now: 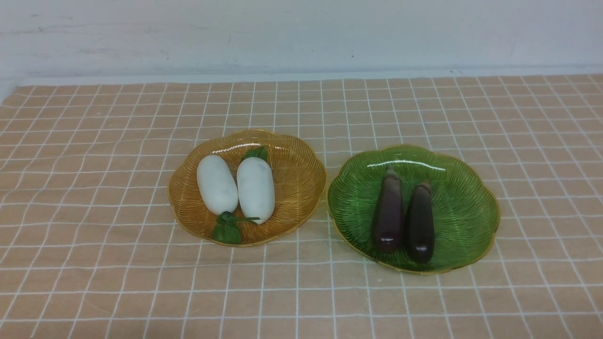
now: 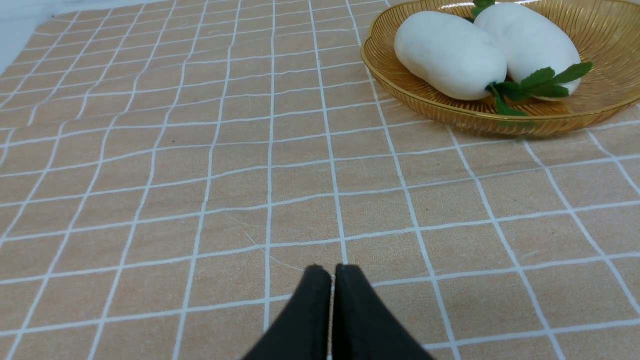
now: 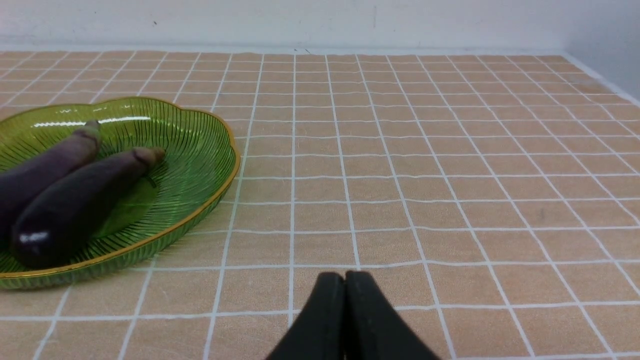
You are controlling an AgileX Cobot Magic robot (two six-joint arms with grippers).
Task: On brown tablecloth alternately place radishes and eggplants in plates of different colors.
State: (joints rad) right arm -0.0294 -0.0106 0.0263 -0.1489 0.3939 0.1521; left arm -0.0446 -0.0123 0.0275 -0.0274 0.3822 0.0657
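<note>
Two white radishes (image 1: pixel 235 186) lie side by side in the amber plate (image 1: pixel 301 165), touching along their length; one has its green leaves toward the far rim, the other toward the near rim, where the leaves stay inside the edge. Just beside it, on the right, the green plate (image 1: pixel 466 188) with a gold rim holds two dark eggplants (image 1: pixel 404 219), parallel and touching, stem caps pointing to the far edge of the cloth. The two plates nearly meet at their rims.

The left gripper (image 2: pixel 332 272) hovers low over bare cloth, its black fingers pressed together and holding nothing, well apart from the amber plate. The right gripper (image 3: pixel 345 280) is likewise closed and empty over bare cloth, apart from the green plate.

The brown tablecloth (image 1: pixel 94 263), tan with a white grid, is slightly wrinkled and runs back to a pale wall. No writing is readable.
</note>
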